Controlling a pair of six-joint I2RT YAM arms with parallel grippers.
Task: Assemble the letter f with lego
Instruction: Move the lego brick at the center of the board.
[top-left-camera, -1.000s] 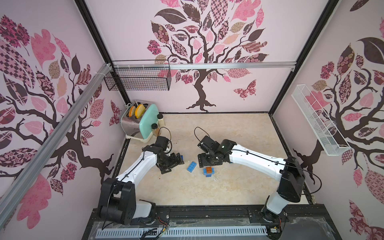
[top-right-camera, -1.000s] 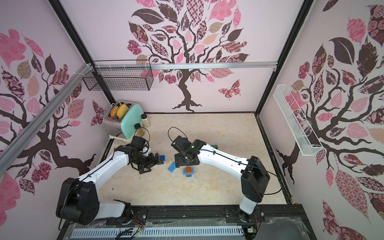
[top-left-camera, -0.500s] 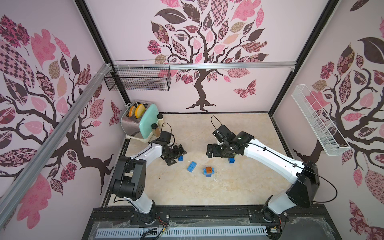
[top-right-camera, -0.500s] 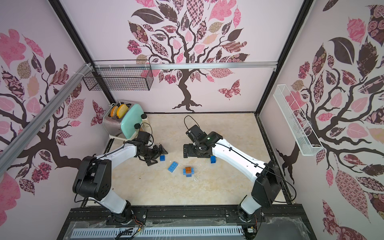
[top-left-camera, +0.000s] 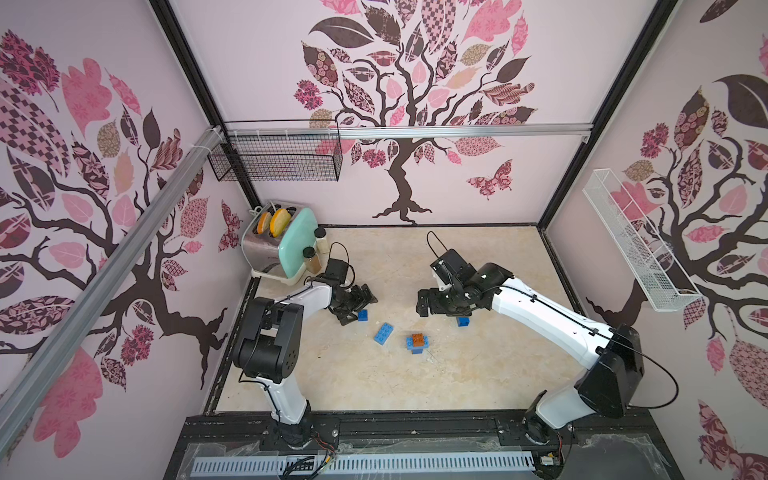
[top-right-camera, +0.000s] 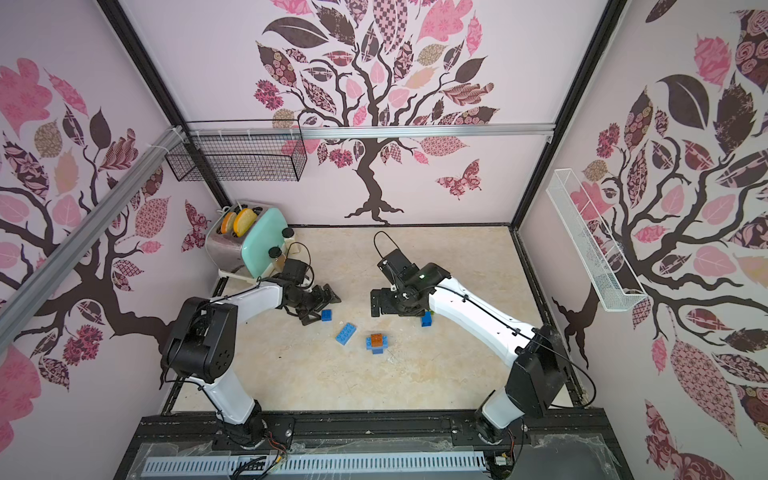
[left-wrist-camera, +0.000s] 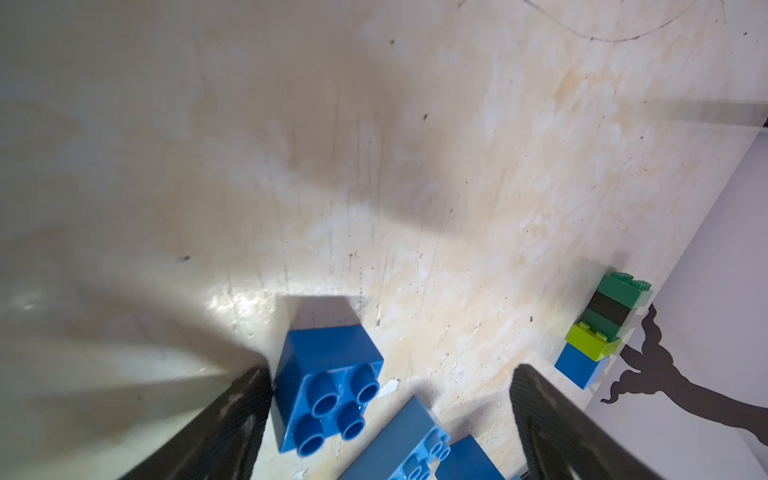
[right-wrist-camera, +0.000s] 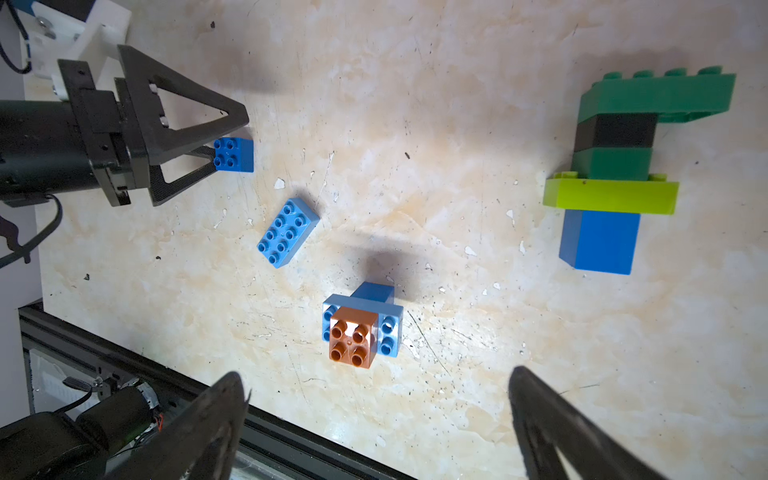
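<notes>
The lego lies in several pieces on the beige floor. A blue square brick (left-wrist-camera: 328, 386) rests between the open fingers of my left gripper (top-left-camera: 359, 309), close against one finger (left-wrist-camera: 249, 399), ungripped. A light blue oblong brick (top-left-camera: 383, 333) and a brown brick on light blue ones (top-left-camera: 417, 343) lie mid-floor. A stack of dark green, black, lime and blue bricks (right-wrist-camera: 615, 166) lies on its side under my right arm; only its blue end (top-left-camera: 463, 321) shows in the top views. My right gripper (top-left-camera: 423, 304) hangs open and empty above the floor.
A toaster (top-left-camera: 270, 245) with a mint board and two jars (top-left-camera: 311, 257) stands in the back left corner, just behind my left arm. A wire basket (top-left-camera: 274, 160) hangs on the back wall, a white rack (top-left-camera: 636, 245) on the right wall. A black rail (top-left-camera: 415, 428) borders the front.
Both grippers have pulled back from the middle: the left backward and slightly rightward, the right backward and rightward, uncovering the stack's blue end. The right jaws have spread wider. The loose bricks have stayed put.
</notes>
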